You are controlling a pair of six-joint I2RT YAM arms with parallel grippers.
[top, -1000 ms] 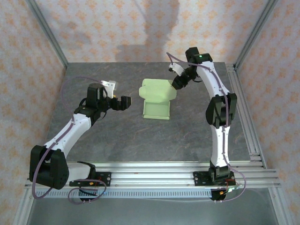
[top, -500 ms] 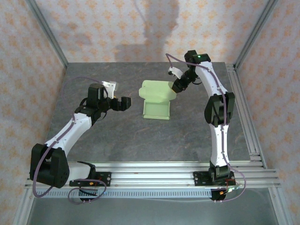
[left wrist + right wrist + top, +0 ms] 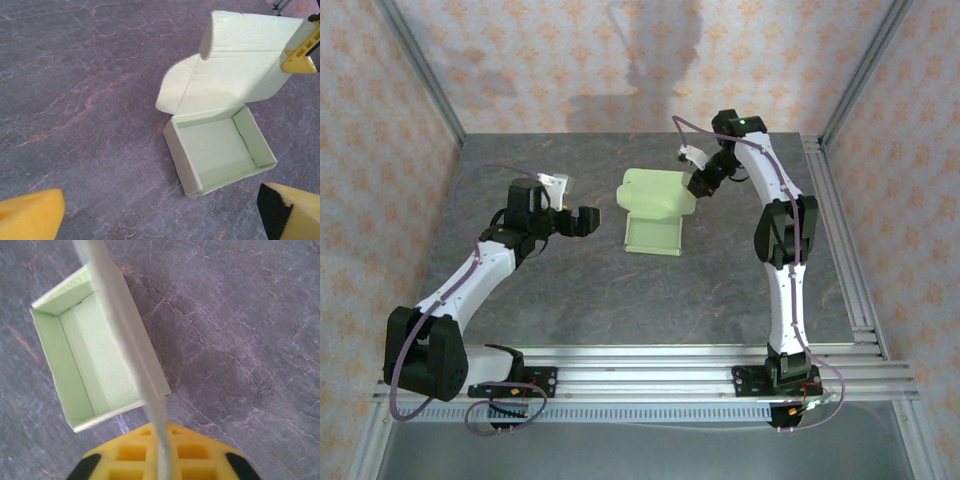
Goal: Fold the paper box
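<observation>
The paper box [image 3: 654, 230] is a pale green open tray on the grey table, its lid [image 3: 658, 189] raised at the far side with rounded tabs. My right gripper [image 3: 698, 186] is shut on the lid's right edge. In the right wrist view the thin card [image 3: 131, 335] runs edge-on between the yellow pads [image 3: 135, 455] of the right gripper [image 3: 162, 460], with the tray [image 3: 87, 360] to its left. My left gripper [image 3: 588, 221] hovers open to the left of the box, holding nothing. In the left wrist view the tray [image 3: 220, 150] lies ahead of the left gripper [image 3: 160, 212].
The grey marbled table [image 3: 570, 290] is bare around the box. Metal rails [image 3: 650, 365] run along the near edge and another rail [image 3: 840, 230] along the right side. Patterned walls close in the back and both sides.
The right gripper has closed on the lid's edge and moved slightly down. The left arm has stayed still.
</observation>
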